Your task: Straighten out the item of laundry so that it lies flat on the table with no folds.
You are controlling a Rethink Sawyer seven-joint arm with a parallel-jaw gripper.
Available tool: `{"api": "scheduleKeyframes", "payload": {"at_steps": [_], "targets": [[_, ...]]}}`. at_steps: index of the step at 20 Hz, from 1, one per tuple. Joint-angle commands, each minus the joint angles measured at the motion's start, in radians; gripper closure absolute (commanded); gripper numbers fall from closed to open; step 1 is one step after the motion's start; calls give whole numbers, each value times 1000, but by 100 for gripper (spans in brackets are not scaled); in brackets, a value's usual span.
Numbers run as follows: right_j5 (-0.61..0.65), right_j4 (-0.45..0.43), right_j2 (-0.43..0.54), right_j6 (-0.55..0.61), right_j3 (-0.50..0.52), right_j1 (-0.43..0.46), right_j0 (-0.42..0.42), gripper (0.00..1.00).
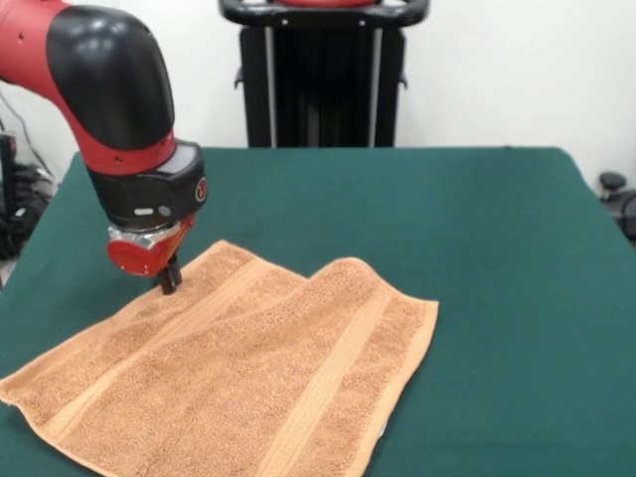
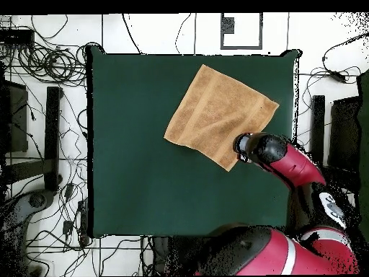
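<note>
Bare table (image 1: 497, 258) beside towel (image 1: 248, 378)

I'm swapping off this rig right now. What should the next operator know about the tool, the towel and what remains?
Tool: down on the towel near its far edge; it is shut.
Towel: spread on the green table, toward one side in the overhead view, set at an angle.
Done: mostly flat.
Left: the far edge looks wavy or slightly raised in the front view; smooth it, then lift the tool clear.
</note>
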Motion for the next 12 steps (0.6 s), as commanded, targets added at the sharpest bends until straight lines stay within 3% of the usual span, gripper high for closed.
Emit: {"api": "scheduleKeyframes", "payload": {"at_steps": [1, 12], "targets": [[-294, -166, 70, -147, -44, 288, -68, 100], [-194, -281, -1, -121, -79, 248, -33, 100]]}}
